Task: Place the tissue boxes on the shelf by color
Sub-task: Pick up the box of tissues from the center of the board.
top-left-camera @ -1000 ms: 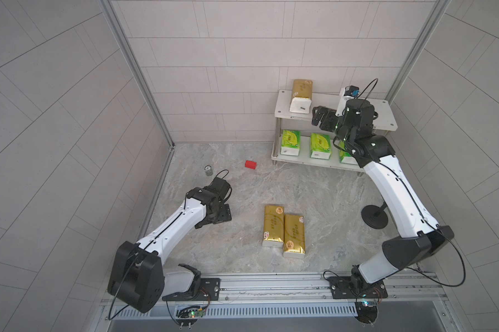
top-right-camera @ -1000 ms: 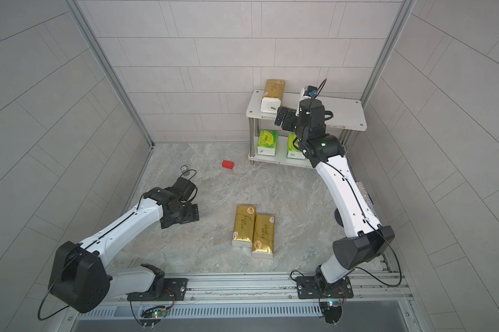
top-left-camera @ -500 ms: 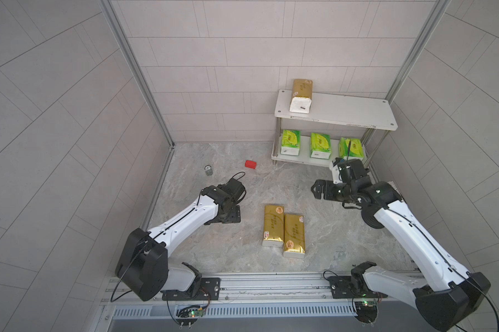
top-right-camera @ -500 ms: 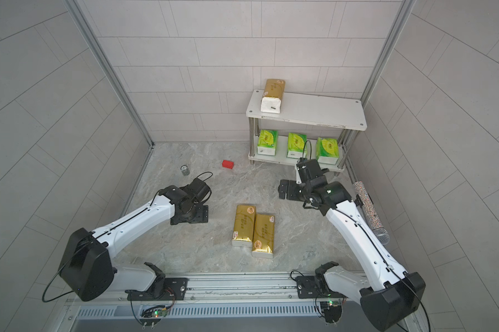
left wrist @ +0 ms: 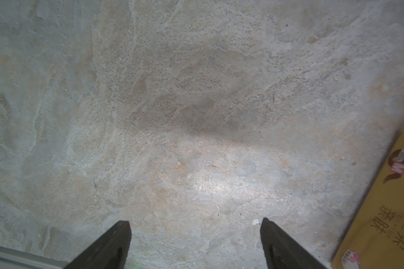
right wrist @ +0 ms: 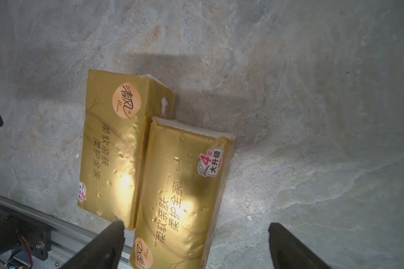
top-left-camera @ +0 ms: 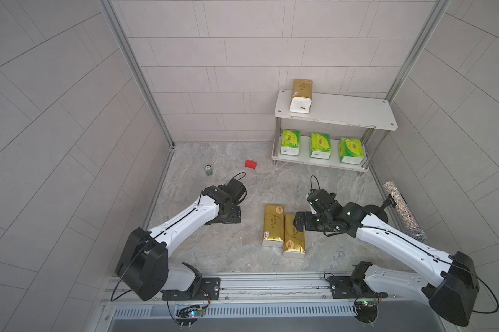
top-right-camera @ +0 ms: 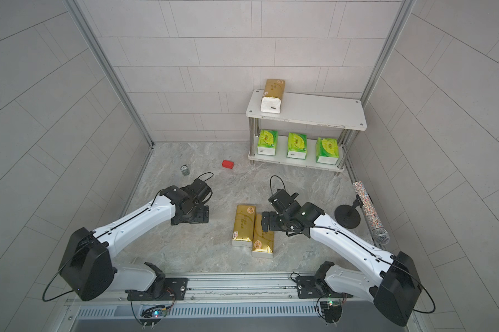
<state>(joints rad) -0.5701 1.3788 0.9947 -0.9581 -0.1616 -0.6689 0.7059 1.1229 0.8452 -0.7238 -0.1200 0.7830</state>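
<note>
The right claw is spread wide and empty, held over the right-hand gold pack. One jaw is seen above the seam with the left-hand gold pack, the other over bare tabletop. The two packs lie side by side, touching, mid-tabletop, the right one set nearer the front rail. The left claw is opened wide, nothing held, over bare stone left of the packs. Open room is seen all around the pair. At the far right the shelf is set against the wall. A third gold pack lies at the left end of its upper board, and three green packs are spaced along the lower board. A glittery microphone on a stand is placed by the right wall. A red block and a small cylinder lie far left, apart from both claws.
</note>
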